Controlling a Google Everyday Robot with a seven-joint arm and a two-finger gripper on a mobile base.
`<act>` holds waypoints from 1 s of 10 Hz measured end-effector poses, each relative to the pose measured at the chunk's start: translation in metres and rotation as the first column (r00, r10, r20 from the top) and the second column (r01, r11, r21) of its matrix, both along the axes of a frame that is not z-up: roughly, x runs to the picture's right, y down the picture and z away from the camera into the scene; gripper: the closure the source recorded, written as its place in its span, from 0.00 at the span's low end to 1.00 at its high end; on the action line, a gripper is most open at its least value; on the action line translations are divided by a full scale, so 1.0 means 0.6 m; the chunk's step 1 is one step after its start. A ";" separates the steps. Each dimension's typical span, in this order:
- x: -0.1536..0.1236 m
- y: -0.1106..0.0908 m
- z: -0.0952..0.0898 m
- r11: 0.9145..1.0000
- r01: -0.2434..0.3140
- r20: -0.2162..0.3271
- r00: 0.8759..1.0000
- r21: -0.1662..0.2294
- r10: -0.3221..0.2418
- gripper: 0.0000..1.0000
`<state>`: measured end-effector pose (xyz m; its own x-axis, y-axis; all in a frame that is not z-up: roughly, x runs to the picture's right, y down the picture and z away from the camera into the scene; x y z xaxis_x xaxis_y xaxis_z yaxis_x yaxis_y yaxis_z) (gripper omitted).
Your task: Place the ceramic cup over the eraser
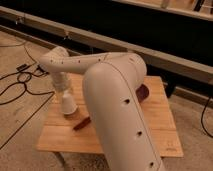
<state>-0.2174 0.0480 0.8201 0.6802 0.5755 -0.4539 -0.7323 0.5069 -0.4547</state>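
The white ceramic cup (68,104) is at the left part of the wooden table (165,125), its wider end facing down, at or just above the tabletop. My gripper (65,91) comes straight down onto the top of the cup from the wrist above it. The eraser is hidden. My big white arm link (117,105) fills the middle of the view and covers much of the table.
A reddish-brown stick (82,123) lies on the table just right of and in front of the cup. A dark purple bowl (143,92) peeks out behind the arm at the right. Black cables (20,80) trail over the floor at the left. A dark wall runs behind.
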 end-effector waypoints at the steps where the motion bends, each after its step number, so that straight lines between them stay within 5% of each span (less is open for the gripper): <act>1: 0.004 0.003 0.006 1.000 -0.005 -0.007 1.000 0.000 0.005 0.44; 4: 0.006 0.009 0.016 1.000 -0.021 -0.011 1.000 -0.001 0.021 0.20; 10: -0.002 0.015 0.021 0.998 -0.056 0.003 0.998 -0.004 0.056 0.20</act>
<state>-0.2185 0.0570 0.8327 0.6485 0.6112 -0.4538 -0.7580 0.4636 -0.4588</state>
